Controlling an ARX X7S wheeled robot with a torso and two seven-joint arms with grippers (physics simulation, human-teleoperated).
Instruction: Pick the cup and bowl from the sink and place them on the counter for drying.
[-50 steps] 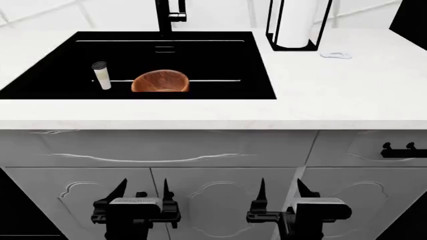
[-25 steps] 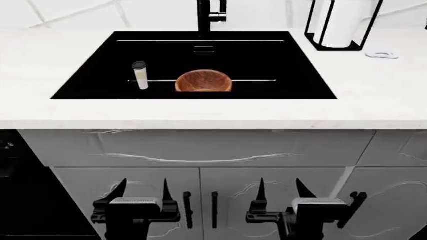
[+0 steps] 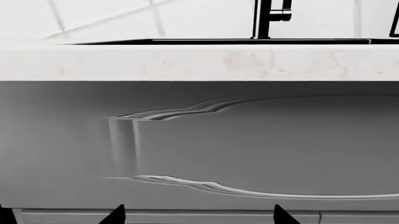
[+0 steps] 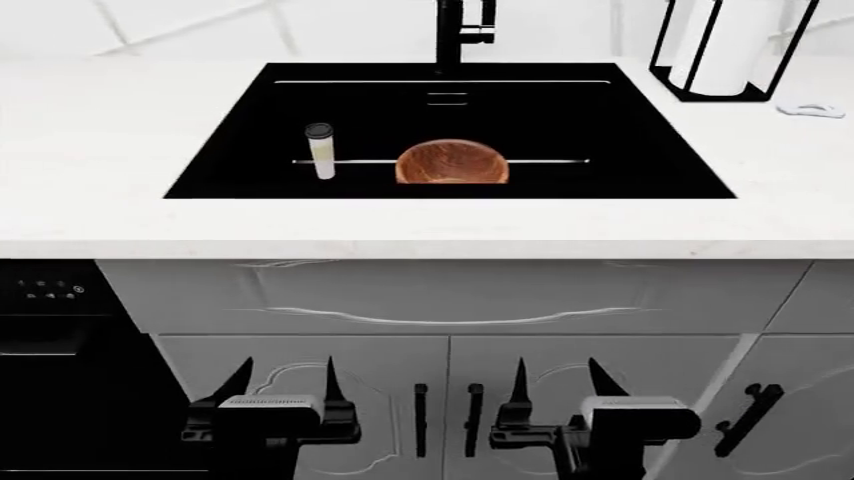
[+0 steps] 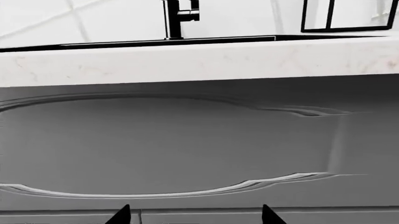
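In the head view the cream cup (image 4: 320,153) with its black lid stands upright in the black sink (image 4: 627,140), left of centre. The reddish-brown wooden bowl (image 4: 453,163) sits just to its right, near the sink's front wall. White counter (image 4: 400,225) surrounds the basin. Both grippers hang low in front of the cabinet doors, well below the counter: the left gripper (image 4: 282,378) and the right gripper (image 4: 554,377) are open and hold nothing. Each wrist view shows the counter edge (image 3: 199,63) (image 5: 199,60), the drawer front and the tips of the fingers (image 3: 116,215) (image 5: 121,215).
A black faucet (image 4: 462,30) rises behind the sink. A paper-towel holder (image 4: 721,50) stands at the back right, with a small white object (image 4: 811,109) beside it. A dark appliance (image 4: 54,350) sits under the counter at left. Cabinet handles (image 4: 422,420) are near the grippers.
The whole view has shifted: sink, cup and bowl now appear farther right in the picture, and the dark appliance has come into view at left. The grippers keep the same pose.
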